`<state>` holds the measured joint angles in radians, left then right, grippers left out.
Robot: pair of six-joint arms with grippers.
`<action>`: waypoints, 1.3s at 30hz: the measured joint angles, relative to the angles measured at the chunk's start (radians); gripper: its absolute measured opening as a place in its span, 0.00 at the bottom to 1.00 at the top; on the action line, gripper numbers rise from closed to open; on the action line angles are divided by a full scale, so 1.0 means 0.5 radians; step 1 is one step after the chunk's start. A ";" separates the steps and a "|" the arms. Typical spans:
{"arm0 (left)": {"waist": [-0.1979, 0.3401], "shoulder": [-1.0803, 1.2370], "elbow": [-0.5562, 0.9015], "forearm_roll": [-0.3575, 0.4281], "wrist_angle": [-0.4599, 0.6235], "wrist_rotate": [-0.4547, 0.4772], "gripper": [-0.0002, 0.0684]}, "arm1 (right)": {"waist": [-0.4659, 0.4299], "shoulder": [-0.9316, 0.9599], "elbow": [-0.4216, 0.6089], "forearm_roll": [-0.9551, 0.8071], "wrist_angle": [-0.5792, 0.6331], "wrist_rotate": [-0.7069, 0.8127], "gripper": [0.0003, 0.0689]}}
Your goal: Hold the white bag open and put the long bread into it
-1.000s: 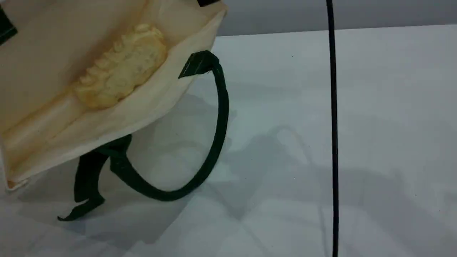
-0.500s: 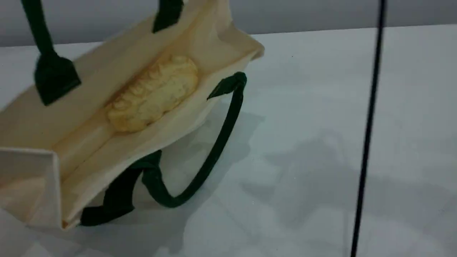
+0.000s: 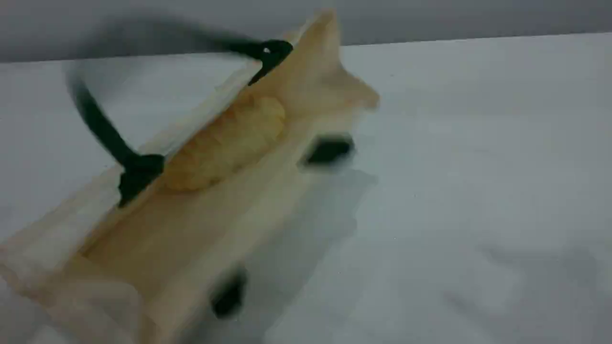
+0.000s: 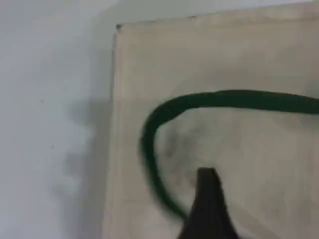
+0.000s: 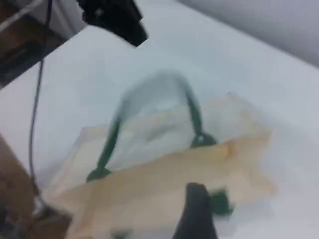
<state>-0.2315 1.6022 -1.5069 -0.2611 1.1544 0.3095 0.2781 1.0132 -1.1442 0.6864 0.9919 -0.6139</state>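
Note:
The white bag (image 3: 201, 239) is blurred with motion and lies tipped on the table, mouth open toward the camera. The long bread (image 3: 224, 143) rests inside it near the far end. One dark green handle (image 3: 95, 119) arcs loose over the bag's left side, held by nothing. In the left wrist view that handle (image 4: 224, 98) lies slack on the bag's side (image 4: 249, 50), and my left fingertip (image 4: 208, 209) is clear of it. My right fingertip (image 5: 197, 214) hangs high above the bag (image 5: 164, 199), empty. My left gripper (image 5: 114, 20) shows dark at the top, away from the bag.
A second green handle tab (image 3: 330, 149) shows on the bag's near side. In the right wrist view a black cable (image 5: 37, 99) hangs past the table's left edge, with brown floor beyond it.
The left gripper has let go of the far handle. The bag has dropped and tipped further, now blurred. The black cable has left the scene view.

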 joint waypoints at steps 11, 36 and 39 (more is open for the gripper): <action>0.000 -0.293 0.000 -0.010 0.032 0.060 0.78 | 0.002 -0.631 0.000 -0.445 0.146 0.452 0.74; 0.000 -1.410 0.364 -0.016 0.136 0.020 0.78 | 0.002 -1.625 0.592 -1.037 0.461 1.117 0.74; 0.000 -1.549 0.560 -0.016 0.131 -0.056 0.78 | 0.002 -1.749 0.716 -1.049 0.458 1.123 0.74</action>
<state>-0.2315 0.8275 -1.2267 -0.2692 1.2198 0.2813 0.2790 0.1386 -0.7864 0.1621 1.2208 -0.0521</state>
